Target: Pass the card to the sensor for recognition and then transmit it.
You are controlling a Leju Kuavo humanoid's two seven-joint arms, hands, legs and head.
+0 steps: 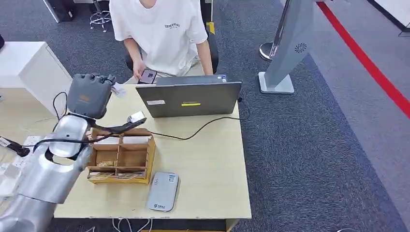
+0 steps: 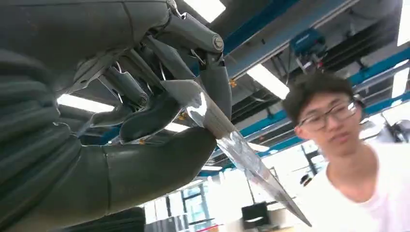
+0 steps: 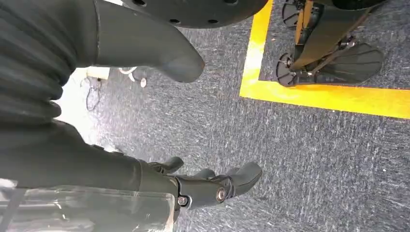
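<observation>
Left hand (image 1: 90,94) is raised over the far-left of the table (image 1: 212,159), fingers closed on the card (image 2: 232,140) — pinched at one end, most of it sticking out toward the person (image 1: 159,29).

Right hand (image 3: 212,186) hangs over the floor, fingers open, holding nothing.

Risk: the shallow pinch could let the card pivot or slip as it is passed. The person's near hand already holds a phone (image 1: 147,75) — an awkward take.

Count: one card in hand, one reader (image 1: 163,191), one laptop (image 1: 189,98), one box (image 1: 122,157).
</observation>
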